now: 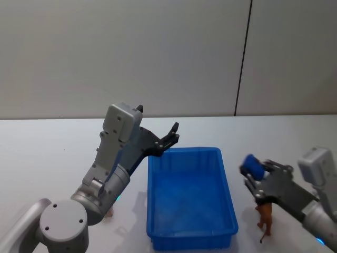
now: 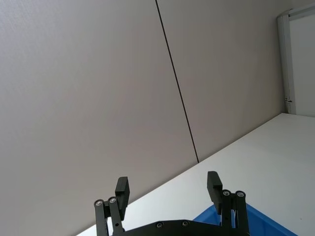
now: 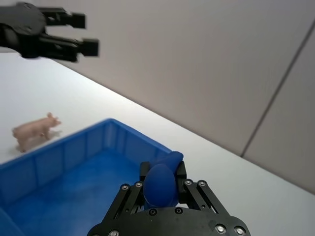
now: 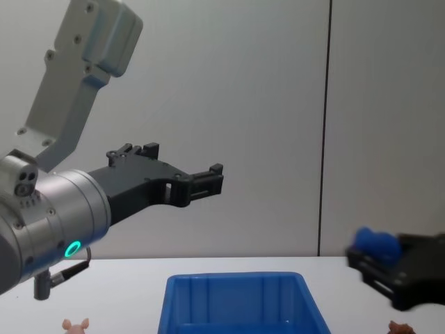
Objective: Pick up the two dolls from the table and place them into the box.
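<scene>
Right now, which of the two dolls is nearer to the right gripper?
The reddish-brown doll, on the table right of the box, close by the right gripper, which holds a blue object. The pale pink doll is left of the box.

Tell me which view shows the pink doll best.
Right wrist view: the pink doll stands whole, side-on, beside the box. Chest view cuts it off at the bottom edge; head view, a sliver behind the left arm.
</scene>
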{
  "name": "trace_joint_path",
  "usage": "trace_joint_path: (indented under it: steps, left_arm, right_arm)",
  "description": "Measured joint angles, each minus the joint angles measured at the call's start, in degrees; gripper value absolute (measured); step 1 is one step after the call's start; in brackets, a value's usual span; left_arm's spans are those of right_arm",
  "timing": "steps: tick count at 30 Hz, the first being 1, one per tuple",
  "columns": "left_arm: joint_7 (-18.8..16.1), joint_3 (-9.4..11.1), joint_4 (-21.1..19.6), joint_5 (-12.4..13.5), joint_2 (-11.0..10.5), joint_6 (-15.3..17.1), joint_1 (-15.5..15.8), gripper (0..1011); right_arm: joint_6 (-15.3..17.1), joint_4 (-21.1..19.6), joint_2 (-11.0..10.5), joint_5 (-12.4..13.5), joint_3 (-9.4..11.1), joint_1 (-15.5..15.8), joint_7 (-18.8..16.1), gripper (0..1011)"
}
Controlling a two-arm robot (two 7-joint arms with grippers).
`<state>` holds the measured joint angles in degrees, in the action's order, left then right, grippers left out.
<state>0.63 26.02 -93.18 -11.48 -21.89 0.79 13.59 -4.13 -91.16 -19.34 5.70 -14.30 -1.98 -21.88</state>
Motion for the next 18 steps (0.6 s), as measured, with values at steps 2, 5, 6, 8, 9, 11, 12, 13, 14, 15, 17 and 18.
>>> trace_joint_path:
  steps: [2, 5, 6, 8, 9, 11, 12, 13, 14, 15, 17, 18]
  left_arm:
    - [0.0, 0.0, 0.0, 0.0, 0.0, 0.0, 0.0, 1001]
    - [0.0, 0.0, 0.0, 0.0, 0.0, 0.0, 0.0, 1001]
    - [0.0, 0.0, 0.0, 0.0, 0.0, 0.0, 0.0, 1001]
    - [0.0, 0.0, 0.0, 0.0, 0.0, 0.0, 0.0, 1001]
    - [0.0, 0.0, 0.0, 0.0, 0.0, 0.0, 0.0, 1001]
    - [0.0, 0.0, 0.0, 0.0, 0.0, 0.0, 0.0, 1001]
    - [0.0, 0.0, 0.0, 0.0, 0.0, 0.0, 0.0, 1001]
    - [0.0, 0.0, 0.0, 0.0, 0.0, 0.0, 0.0, 1001]
    - [0.0, 0.0, 0.0, 0.0, 0.0, 0.0, 0.0, 1001]
    - [0.0, 0.0, 0.0, 0.0, 0.0, 0.0, 0.0, 1001]
    - [0.0, 0.0, 0.0, 0.0, 0.0, 0.0, 0.0, 1001]
    - [0.0, 0.0, 0.0, 0.0, 0.0, 0.0, 0.0, 1001]
  right_arm:
    - [0.0, 0.3, 0.9, -0.6, -0.6, -1.0, -1.3, 282]
    - [0.4, 1.0, 2.2, -1.7, -1.6, -2.4, -3.2, 264]
    - [0.5, 1.3, 2.7, -1.9, -1.9, -2.9, -3.7, 262]
    - [1.0, 2.0, 3.7, -2.7, -2.6, -3.9, -4.8, 247]
    - [1.2, 2.3, 4.1, -3.0, -2.9, -4.3, -5.3, 239]
    - [1.7, 3.2, 5.0, -3.8, -3.6, -5.2, -6.2, 247]
    - [1.9, 3.4, 5.3, -4.0, -3.8, -5.5, -6.6, 265]
    - [2.0, 3.6, 5.6, -4.3, -4.0, -5.8, -6.8, 281]
    - [2.2, 4.2, 6.1, -4.7, -4.3, -6.3, -7.3, 337]
    - [2.4, 4.3, 6.2, -4.8, -4.4, -6.5, -7.4, 362]
    - [2.7, 5.0, 6.8, -5.3, -4.9, -7.2, -7.9, 425]
    - [2.9, 5.2, 7.0, -5.5, -5.0, -7.4, -8.0, 466]
